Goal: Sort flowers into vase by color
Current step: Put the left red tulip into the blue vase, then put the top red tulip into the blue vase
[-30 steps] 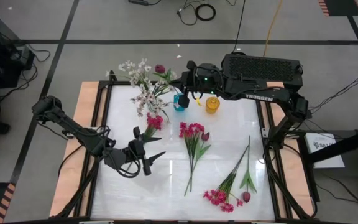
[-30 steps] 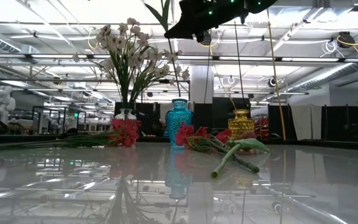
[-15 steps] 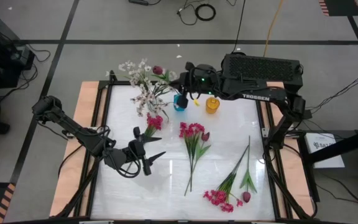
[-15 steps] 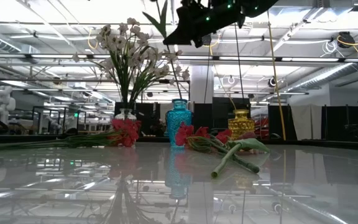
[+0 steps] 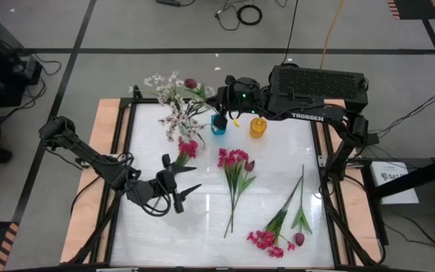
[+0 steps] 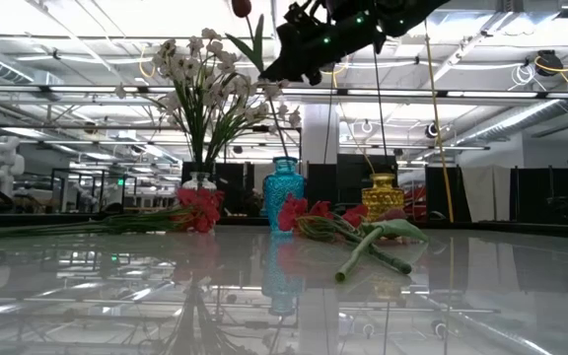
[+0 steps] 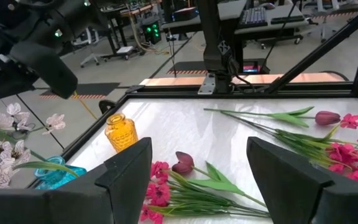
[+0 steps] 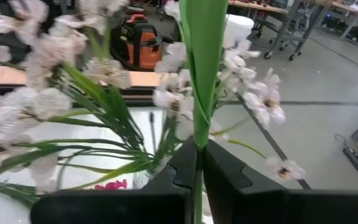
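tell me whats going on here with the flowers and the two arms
The right pincer is shut on a maroon tulip, holding its green stem high over the far side of the table, above the teal vase. A clear vase already holds white blossoms, and the amber vase looks empty. The left pincer waits open near the table's left side. Magenta sprigs and two more maroon tulips lie on the table.
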You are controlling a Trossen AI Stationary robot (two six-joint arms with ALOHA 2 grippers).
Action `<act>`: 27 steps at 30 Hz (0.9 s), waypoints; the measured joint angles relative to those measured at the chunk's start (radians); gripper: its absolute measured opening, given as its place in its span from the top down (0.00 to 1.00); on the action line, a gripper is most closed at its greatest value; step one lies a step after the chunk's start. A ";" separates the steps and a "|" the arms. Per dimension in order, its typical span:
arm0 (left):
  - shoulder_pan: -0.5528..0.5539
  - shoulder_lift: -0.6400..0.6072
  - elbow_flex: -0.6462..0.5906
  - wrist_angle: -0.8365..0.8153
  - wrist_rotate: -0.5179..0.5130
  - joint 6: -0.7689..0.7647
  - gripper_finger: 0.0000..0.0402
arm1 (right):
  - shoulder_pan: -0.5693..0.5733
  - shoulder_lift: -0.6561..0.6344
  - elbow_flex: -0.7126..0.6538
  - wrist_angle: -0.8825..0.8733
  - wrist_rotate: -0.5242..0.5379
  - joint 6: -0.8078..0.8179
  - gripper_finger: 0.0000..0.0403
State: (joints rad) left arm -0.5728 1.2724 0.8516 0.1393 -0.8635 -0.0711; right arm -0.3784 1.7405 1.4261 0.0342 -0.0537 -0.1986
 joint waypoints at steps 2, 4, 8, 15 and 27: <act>0.000 0.000 0.000 0.000 0.000 0.000 0.33 | -0.009 0.000 0.000 -0.004 0.000 0.018 0.95; 0.000 0.000 0.000 0.000 0.000 0.000 0.33 | -0.016 0.000 0.000 -0.008 0.000 0.030 0.94; 0.000 0.000 0.000 0.000 0.000 0.000 0.33 | -0.022 0.000 0.000 -0.017 -0.002 0.034 0.91; 0.000 0.000 0.000 0.000 0.000 0.000 0.33 | -0.021 0.000 0.000 -0.017 -0.005 0.047 0.82; 0.000 0.000 0.000 0.000 0.037 -0.001 0.33 | -0.014 -0.091 0.000 -0.150 -0.004 0.056 0.66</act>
State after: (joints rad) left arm -0.5728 1.2724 0.8516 0.1397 -0.8261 -0.0722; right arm -0.3921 1.6494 1.4261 -0.1162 -0.0576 -0.1423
